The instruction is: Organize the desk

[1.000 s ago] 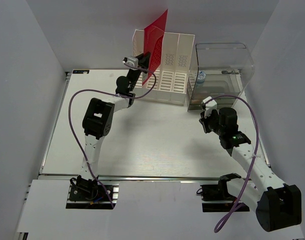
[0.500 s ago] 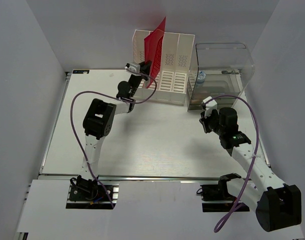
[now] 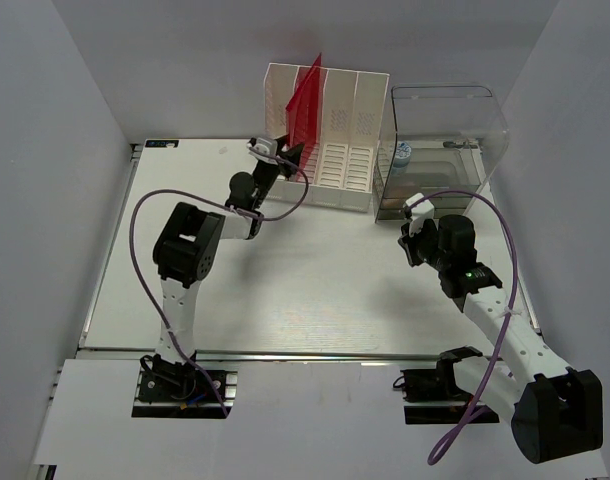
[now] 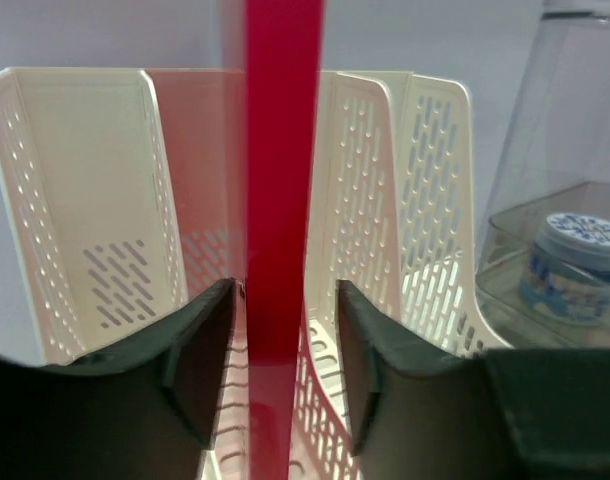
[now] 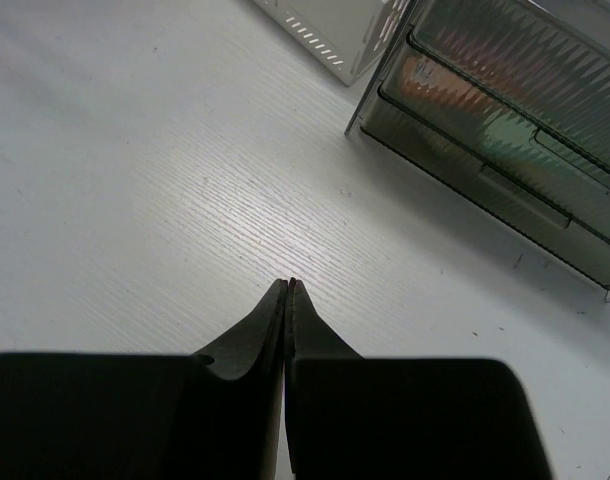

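A thin red folder (image 3: pixel 307 95) stands upright in the second slot from the left of the white slotted file rack (image 3: pixel 350 120) at the back of the desk (image 3: pixel 305 280). My left gripper (image 3: pixel 287 152) reaches to the rack's front. In the left wrist view the red folder (image 4: pixel 281 200) runs edge-on between the gripper's (image 4: pixel 285 290) fingers, which stand apart from it, open, with rack (image 4: pixel 85 200) slots on both sides. My right gripper (image 3: pixel 410 240) hovers over the desk (image 5: pixel 135 150) at the right, its jaws (image 5: pixel 289 283) pressed together on nothing.
A clear plastic drawer unit (image 3: pixel 440 150) stands to the right of the rack, with a small blue-and-white jar (image 4: pixel 575 265) inside. Its drawers (image 5: pixel 505 130) lie just beyond my right gripper. An aluminium rail (image 3: pixel 285 353) runs along the near edge. Grey walls enclose three sides.
The left gripper has swung the red folder from a tilt to upright in the rack slot, moved lower, and opened its jaws off the folder. The right arm has not moved.
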Controlling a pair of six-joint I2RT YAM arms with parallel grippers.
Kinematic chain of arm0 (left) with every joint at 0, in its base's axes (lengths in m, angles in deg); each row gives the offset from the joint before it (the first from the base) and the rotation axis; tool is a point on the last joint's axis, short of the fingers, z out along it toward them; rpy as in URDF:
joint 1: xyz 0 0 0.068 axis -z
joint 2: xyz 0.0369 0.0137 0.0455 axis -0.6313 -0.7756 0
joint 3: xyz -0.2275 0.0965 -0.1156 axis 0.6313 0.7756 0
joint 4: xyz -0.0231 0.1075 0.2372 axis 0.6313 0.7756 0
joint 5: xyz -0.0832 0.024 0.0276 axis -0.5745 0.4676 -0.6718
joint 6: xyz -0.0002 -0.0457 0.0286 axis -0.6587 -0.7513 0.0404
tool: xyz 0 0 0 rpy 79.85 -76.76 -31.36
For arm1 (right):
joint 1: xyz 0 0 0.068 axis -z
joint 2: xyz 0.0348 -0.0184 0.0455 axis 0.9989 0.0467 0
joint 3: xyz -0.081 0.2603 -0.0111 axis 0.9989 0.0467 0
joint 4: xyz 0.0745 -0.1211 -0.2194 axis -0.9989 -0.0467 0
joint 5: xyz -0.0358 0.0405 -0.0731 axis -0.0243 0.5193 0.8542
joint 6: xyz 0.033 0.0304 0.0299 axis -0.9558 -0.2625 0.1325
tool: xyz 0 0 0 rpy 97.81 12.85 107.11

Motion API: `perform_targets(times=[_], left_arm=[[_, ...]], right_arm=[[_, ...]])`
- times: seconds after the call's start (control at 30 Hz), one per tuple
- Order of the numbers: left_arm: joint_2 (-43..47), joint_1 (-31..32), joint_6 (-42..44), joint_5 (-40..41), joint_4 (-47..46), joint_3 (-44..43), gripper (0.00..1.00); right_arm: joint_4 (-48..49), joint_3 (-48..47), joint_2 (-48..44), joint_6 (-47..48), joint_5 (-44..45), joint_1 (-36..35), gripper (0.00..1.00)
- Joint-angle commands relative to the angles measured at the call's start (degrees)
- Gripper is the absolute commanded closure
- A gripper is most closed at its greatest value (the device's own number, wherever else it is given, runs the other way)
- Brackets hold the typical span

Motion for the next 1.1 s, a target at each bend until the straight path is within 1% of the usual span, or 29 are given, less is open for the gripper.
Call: perform_targets(times=[0.0,0.07,0.1,0.2,0.27,0.3,0.37,0.4,0.43,0.47,0.5,0.53,0.57,0.6,0.63,0.67,0.73,0.77,0.8,0.83,0.93,0.97,1.07], left_arm=[[9.31,0.39,-0.22,-0.26,-27.84,3.73,0.39],[10.71,0.39,-0.48,-0.44,-27.84,5.5,0.37],[12.29,0.39,-0.48,-0.61,-27.84,6.47,0.25],[15.98,0.39,-0.4,-0.61,-27.84,10.16,0.14],[18.53,0.39,-0.04,-0.7,-27.75,12.88,0.12],[21.76,0.39,-0.13,-0.96,-27.75,13.94,0.12],[25.47,0.39,-0.74,-0.62,-27.58,18.24,0.1],[27.66,0.39,-1.79,-0.26,-26.01,20.08,0.09],[33.17,-0.22,-2.58,-0.43,-24.16,21.93,0.09],[36.35,-0.22,-3.46,-0.26,-21.62,25.69,0.09],[39.78,-0.74,-4.86,0.96,-14.03,27.64,0.09],[47.3,-0.75,-5.05,1.32,-8.21,29.22,0.09],[51.2,-0.75,-5.57,1.15,6.64,30.54,0.08],[54.63,-0.75,-5.4,0.8,14.88,30.04,0.07],[59.54,-0.75,-5.32,-0.25,23.06,29.07,0.07],[61.33,-0.75,-5.49,-1.39,37.93,26.37,0.07],[63.71,-0.75,-5.58,-2.54,50.59,23.89,0.05],[65.2,-0.75,-5.32,-3.16,61.0,23.01,0.02],[65.65,-0.75,-4.79,-3.42,65.89,21.35,0.02],[66.52,-0.75,-4.88,-2.99,74.47,20.63,0.02],[66.97,-0.75,-3.83,-3.68,84.63,21.06,0.02],[66.97,-0.75,-2.52,-5.08,88.58,21.59,0.02],[66.88,-0.75,1.43,-8.85,91.69,25.1,0.02]], right_arm=[[1.47,-0.32,-0.62,0.67,-0.9,0.35,1.0],[1.56,-0.15,-0.71,0.84,-0.9,0.26,1.0],[1.73,-0.06,-0.8,0.93,-0.9,0.26,1.0],[1.73,0.2,-0.53,1.28,-0.99,0.61,1.0],[1.64,0.38,-0.36,1.89,-1.16,0.7,1.0],[1.64,0.38,-0.01,2.16,-1.34,0.79,1.0],[1.12,0.38,0.17,2.77,-2.22,0.96,1.0],[0.94,0.29,0.17,3.39,-2.74,0.88,0.99],[0.24,0.21,0.26,3.83,-4.23,0.97,0.78],[-0.11,0.2,0.26,4.18,-4.94,1.14,0.68],[-0.46,0.03,-0.09,4.44,-5.81,1.14,0.58],[-0.73,0.03,-0.18,4.45,-7.04,1.4,0.46],[-0.99,0.03,-0.62,4.45,-7.49,1.49,0.41],[-1.17,0.03,-0.71,4.62,-8.1,1.49,0.29],[-1.26,-0.06,-0.97,4.62,-8.54,1.75,0.21],[-1.61,-0.06,-1.23,4.62,-8.9,1.84,0.11],[-1.78,-0.15,-1.85,4.01,-9.77,2.46,0.11],[-1.78,-0.15,-2.2,3.31,-9.95,2.46,0.11],[-1.78,-0.32,-2.46,2.35,-10.04,3.33,0.11],[-1.96,-0.76,-2.47,0.68,-10.04,3.6,0.11],[-1.52,-1.9,-2.29,-2.84,-7.41,4.48,0.11],[-1.52,-2.08,-2.29,-3.98,-6.71,5.18,0.11],[-2.22,-3.3,-2.64,-5.39,-5.3,6.06,0.11]])
